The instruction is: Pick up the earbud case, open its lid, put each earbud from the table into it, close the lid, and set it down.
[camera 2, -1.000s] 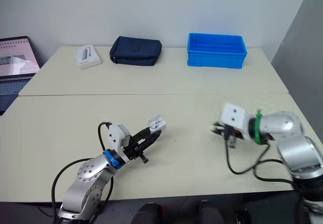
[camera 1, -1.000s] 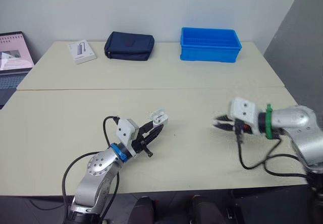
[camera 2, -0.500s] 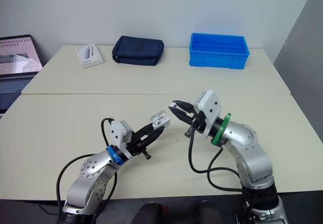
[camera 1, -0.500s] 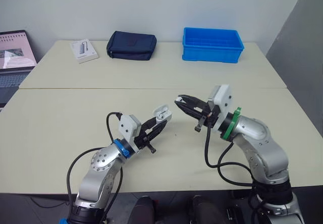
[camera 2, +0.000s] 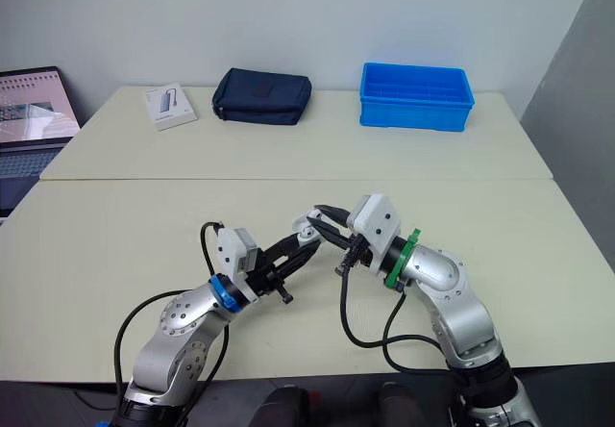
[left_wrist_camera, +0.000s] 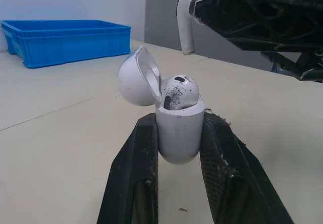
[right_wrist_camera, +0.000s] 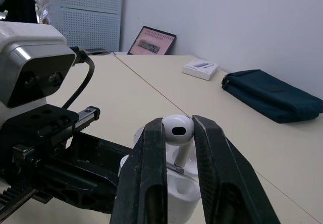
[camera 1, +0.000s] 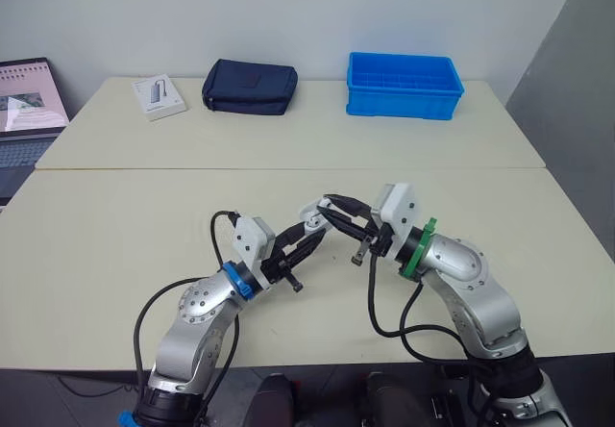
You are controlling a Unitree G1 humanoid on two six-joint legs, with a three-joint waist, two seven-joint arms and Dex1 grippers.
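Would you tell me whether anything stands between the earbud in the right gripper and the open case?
Nothing visible does. The right gripper holds the earbud just above the case in the left gripper; the lid is tipped back off the opening. A second earbud already sits in the case.

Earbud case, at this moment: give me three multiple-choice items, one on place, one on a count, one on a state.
1. Where is the case? A in the left tool; B on the table; C in the bin.
2. How many earbuds sit in the case? A none; B one; C two.
3. The lid is: A shut; B missing; C open.

1 A: the left tool clamps the case by its sides, off the table.
2 B: one earbud sits inside, while the right tool holds the second earbud just over it.
3 C: the lid tilts back on its hinge.
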